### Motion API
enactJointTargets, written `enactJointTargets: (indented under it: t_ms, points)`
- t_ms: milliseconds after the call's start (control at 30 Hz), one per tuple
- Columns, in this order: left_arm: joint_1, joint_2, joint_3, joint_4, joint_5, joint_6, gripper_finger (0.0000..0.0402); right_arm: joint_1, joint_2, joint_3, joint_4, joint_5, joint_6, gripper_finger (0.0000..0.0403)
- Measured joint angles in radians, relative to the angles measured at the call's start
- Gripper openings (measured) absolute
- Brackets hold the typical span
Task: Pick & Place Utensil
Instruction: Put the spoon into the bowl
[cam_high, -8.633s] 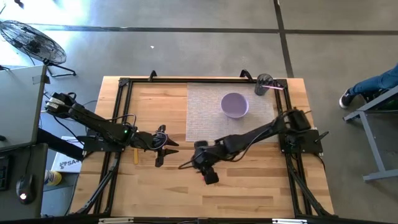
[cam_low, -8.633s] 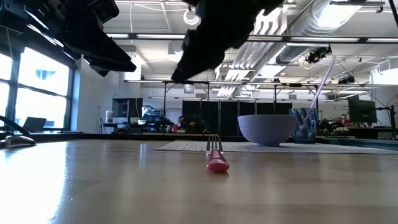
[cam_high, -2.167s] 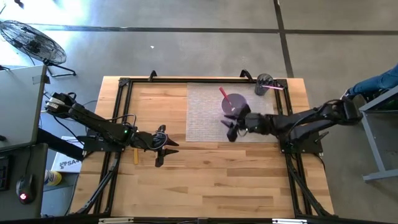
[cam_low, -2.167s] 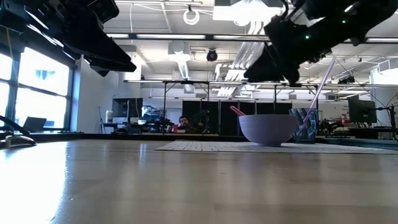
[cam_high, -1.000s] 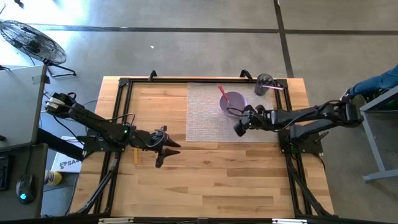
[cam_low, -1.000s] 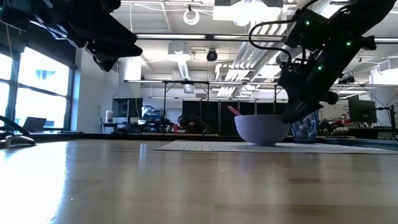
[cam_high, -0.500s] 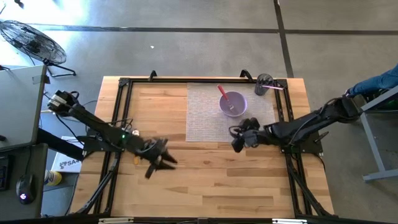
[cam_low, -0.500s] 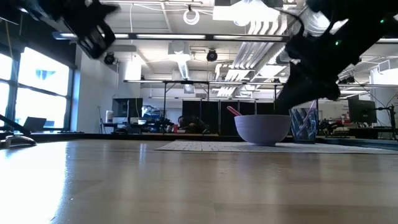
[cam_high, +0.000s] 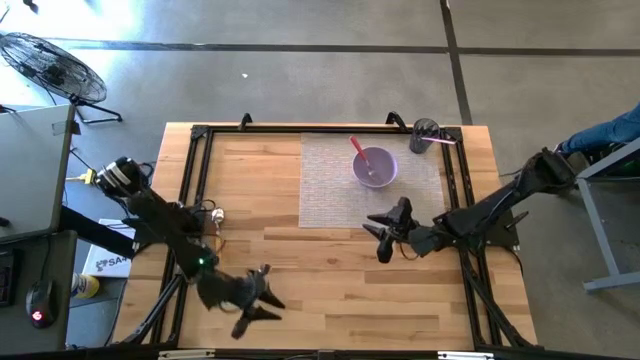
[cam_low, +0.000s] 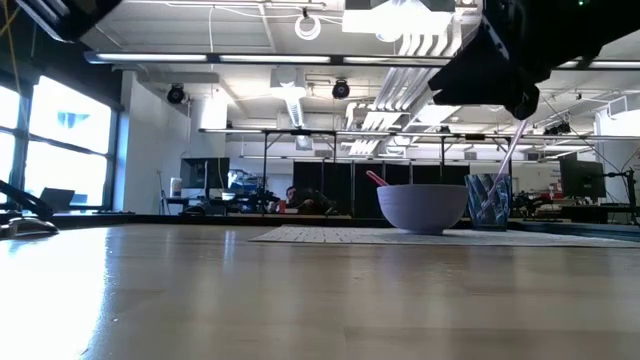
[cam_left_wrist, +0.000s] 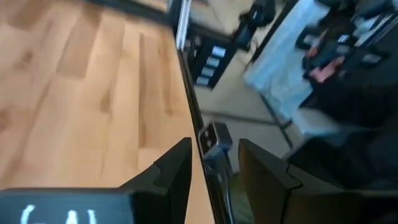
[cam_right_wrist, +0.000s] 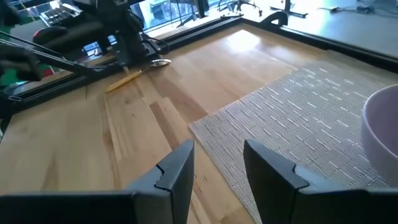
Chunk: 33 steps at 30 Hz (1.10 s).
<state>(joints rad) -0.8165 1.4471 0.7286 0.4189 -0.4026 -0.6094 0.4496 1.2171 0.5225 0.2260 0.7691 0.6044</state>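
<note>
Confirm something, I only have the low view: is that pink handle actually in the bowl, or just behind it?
Observer: In it. The high view shows the pink-handled fork lying in the purple bowl, its handle sticking out over the rim.
Operator: Right claw holding anything?
Observer: No. The right claw is open and empty, off the bowl, at the placemat's near edge.
Operator: Any other utensil on the table?
Observer: Yes. The right wrist view shows a yellow-handled utensil lying on the bare wood near the left rail.
</note>
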Motion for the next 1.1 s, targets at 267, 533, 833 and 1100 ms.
enactJointTargets:
  t_ms: [267, 533, 833, 1100]
  points:
    - [-0.052, 0.076, 0.302, -0.764, 0.000, -0.408, 0.0129, 0.082, 0.001, 0.000, -0.002, 0.064, 0.024, 0.0133]
    - [-0.048, 0.079, 0.309, -1.255, -0.076, -1.020, 0.0129, 0.161, 0.031, 0.000, 0.006, 0.109, 0.097, 0.0133]
    - [-0.048, 0.085, 0.158, -1.583, -0.081, -1.520, 0.0129, 0.163, 0.141, 0.000, 0.098, 0.106, 0.112, 0.0133]
    - [-0.048, 0.085, -0.003, -1.548, 0.044, -1.693, 0.0147, 0.124, 0.152, 0.000, 0.101, 0.088, 0.107, 0.0133]
